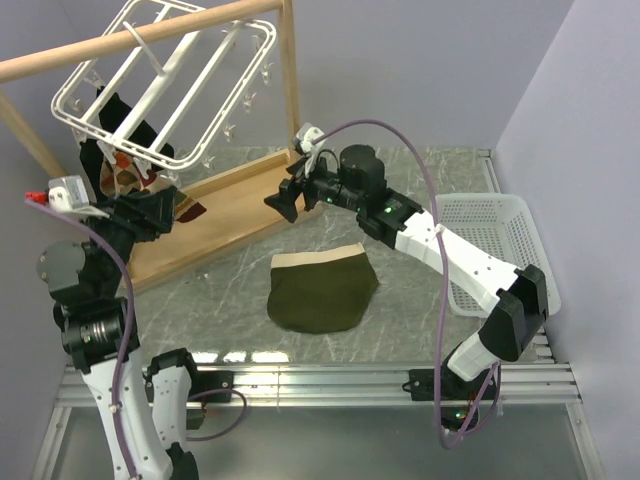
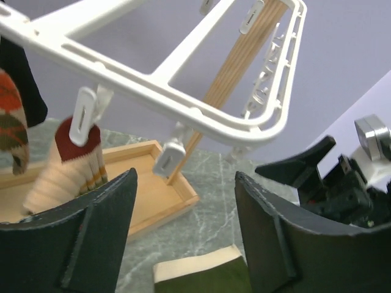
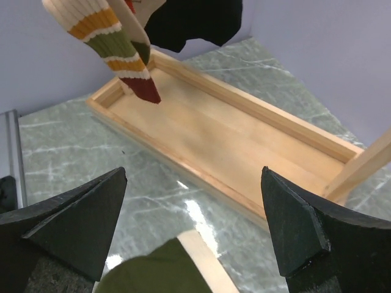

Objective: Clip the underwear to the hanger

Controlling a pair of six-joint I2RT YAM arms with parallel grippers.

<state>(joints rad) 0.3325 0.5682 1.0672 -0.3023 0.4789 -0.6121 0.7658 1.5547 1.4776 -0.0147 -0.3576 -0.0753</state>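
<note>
Since the underwear [image 1: 322, 292] lies flat and unclipped on the veined grey-green table [image 1: 225, 290], I judge this as the approach to the pick-up, with nothing grasped yet.

Top view: my right gripper [image 1: 288, 197] hangs just past the cloth's tan waistband [image 1: 315, 258], jaws wide and empty. My left gripper [image 1: 170, 208] is well off to the left of the cloth, up under the hanger [image 1: 160, 85], jaws apart and empty. The hanger is a rigid white plastic frame with cross bars and small dangling clips, and it hangs tilted on a round wooden rail [image 1: 130, 40]. The underwear is soft dark olive cloth in a rounded pouch shape.

Left wrist view: the frame corner is above and ahead of my fingers [image 2: 79, 238]. Up-left of them a white clip [image 2: 83, 116] pinches a ribbed striped sock [image 2: 76, 165]. A smooth pale wooden tray [image 2: 165, 204] sits below and ahead. The waistband corner shows low between my pads, well beneath them.

Right wrist view: olive cloth and band lie directly under the gap between my matte black wedge fingers. The tray is ahead, and the sock and a black garment [image 3: 195, 21] hang above and ahead.

Next move, my guess: the right gripper drops onto the waistband, pinches its edge and lifts it to a free clip, while the left gripper steadies the frame or works the clip. The cloth is limp and the tabletop glossy, so it may slide or bunch.
</note>
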